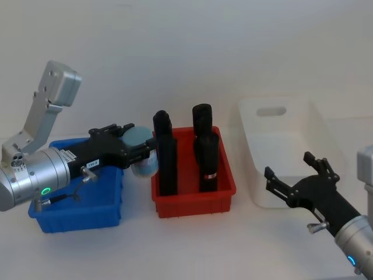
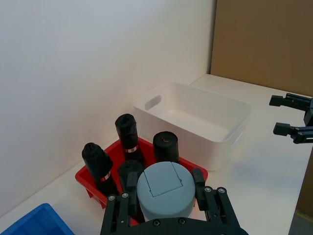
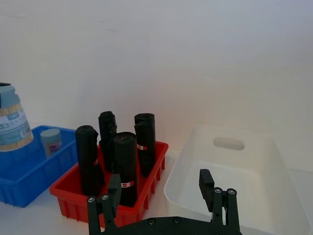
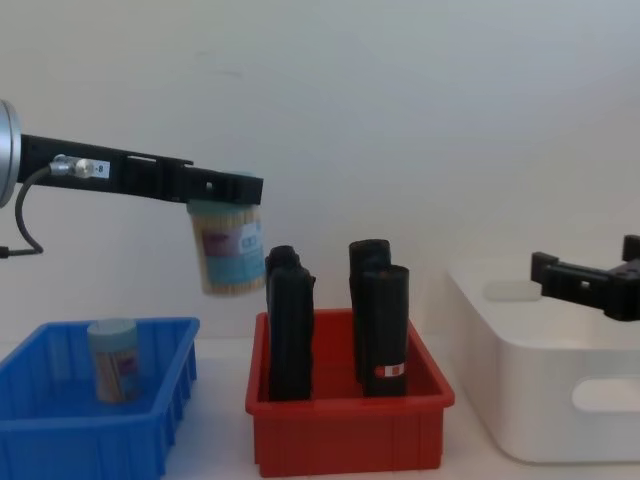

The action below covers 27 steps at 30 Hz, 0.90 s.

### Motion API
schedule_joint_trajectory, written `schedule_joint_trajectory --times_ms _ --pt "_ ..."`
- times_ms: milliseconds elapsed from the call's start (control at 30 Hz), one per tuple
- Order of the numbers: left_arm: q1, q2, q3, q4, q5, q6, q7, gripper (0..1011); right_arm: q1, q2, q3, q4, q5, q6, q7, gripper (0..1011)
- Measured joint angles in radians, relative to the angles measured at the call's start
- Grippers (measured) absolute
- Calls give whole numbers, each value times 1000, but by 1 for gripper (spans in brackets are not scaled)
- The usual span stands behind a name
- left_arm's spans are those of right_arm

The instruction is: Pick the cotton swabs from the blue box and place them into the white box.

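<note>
White box (image 1: pixel 280 149) sits at table right, nothing inside it. Red bin (image 1: pixel 195 204) at centre, four tall black cylinders (image 1: pixel 166 157) upright in it. Blue box (image 1: pixel 81 216) at left, just beside the red bin, not touching.

Left gripper (image 1: pixel 143 153) reaches out over the blue box's right end, fingers clamped on the lid end of one cotton swab jar (image 4: pixel 227 250). Jar hangs tilted in the air, lid up, above the gap between blue box and red bin, clear of both. Second swab jar (image 4: pixel 113 360) stands upright inside the blue box.

Right gripper (image 1: pixel 289 166) hovers at the white box's near side, above its rim, fingers spread apart, holding nothing.
</note>
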<state>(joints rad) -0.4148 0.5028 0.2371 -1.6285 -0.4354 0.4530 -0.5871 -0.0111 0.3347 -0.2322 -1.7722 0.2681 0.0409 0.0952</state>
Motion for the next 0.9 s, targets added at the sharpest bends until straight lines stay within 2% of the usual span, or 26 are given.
schedule_joint_trajectory --times_ms 467,600,767,833,900 --pt "-3 1 2 -11 -4 10 -23 670 33 -16 -31 -11 -73 39 127 1002" --pt "-3 2 2 -13 -4 12 -27 671 51 -27 -44 -10 -100 54 173 1002" --pt "-4 2 2 -14 -5 13 -30 670 94 -54 -67 11 -145 84 261 1002" --pt "-4 2 2 -15 -5 13 -30 671 100 -58 -70 14 -148 86 268 1002" --pt "-4 2 2 -15 -5 13 -31 671 123 -73 -79 29 -164 99 303 1002"
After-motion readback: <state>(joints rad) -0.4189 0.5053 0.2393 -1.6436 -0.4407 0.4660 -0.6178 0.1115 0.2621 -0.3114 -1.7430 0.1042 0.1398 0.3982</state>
